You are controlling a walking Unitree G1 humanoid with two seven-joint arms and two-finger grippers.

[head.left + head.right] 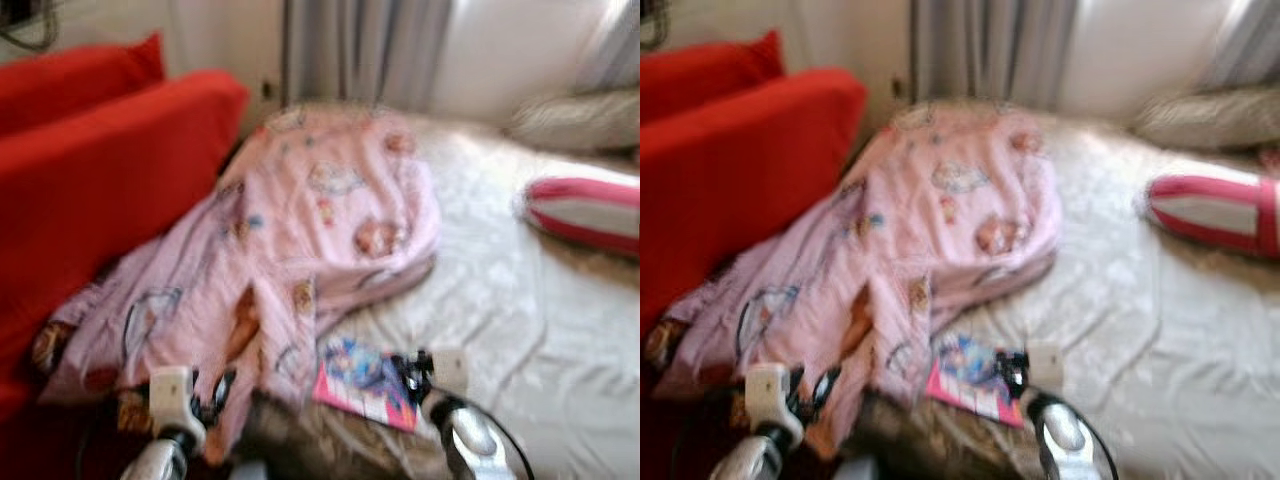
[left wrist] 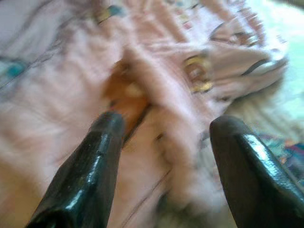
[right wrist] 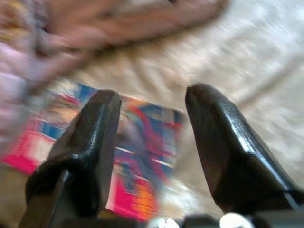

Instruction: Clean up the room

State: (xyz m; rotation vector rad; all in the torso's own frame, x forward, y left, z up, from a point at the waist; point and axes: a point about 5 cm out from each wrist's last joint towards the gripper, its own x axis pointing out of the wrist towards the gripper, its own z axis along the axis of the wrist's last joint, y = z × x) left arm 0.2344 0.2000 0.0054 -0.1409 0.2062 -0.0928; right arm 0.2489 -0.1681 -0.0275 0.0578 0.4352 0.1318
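Right gripper (image 3: 152, 102): jaws open, empty, poised over one colourful book (image 1: 365, 382) that lies flat on the bed (image 1: 540, 330) near its front edge. Left gripper (image 2: 164, 130): jaws open, empty, above one pink printed blanket (image 1: 300, 240). The blanket is crumpled, draped from the bed onto the red sofa (image 1: 90, 170); its edge just overlaps the book. Two pillows at the far right: one red-and-white striped (image 1: 585, 213), one pale (image 1: 575, 120). Grey curtain (image 1: 360, 50) behind. All views blurred.
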